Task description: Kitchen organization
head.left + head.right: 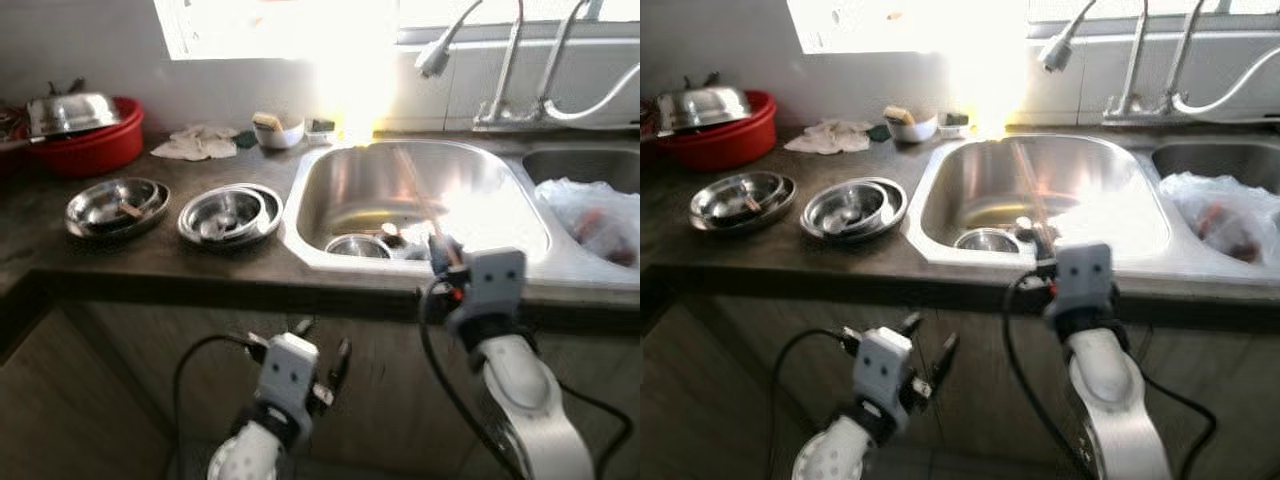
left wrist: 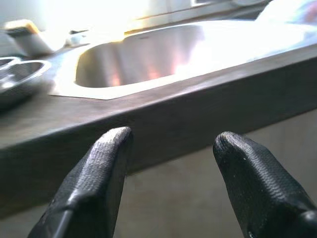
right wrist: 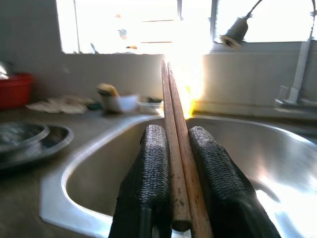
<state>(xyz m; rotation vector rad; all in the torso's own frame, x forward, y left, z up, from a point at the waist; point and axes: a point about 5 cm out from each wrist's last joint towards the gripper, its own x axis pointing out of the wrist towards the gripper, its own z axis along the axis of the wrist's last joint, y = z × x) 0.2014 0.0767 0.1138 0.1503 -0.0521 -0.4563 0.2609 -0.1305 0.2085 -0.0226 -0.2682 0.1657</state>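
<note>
Right pincer (image 3: 171,198) clenched on chopsticks (image 3: 173,129), tips aimed over sink (image 1: 330,170), frame centre, likely lifted for sorting. Left pincer (image 2: 171,163) released, low beneath table (image 1: 150,255) edge, idle.

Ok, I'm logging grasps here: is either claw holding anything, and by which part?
The right claw is shut on a pair of wooden chopsticks, gripped near their lower end, above the sink. The left claw is open and holds nothing.
</note>
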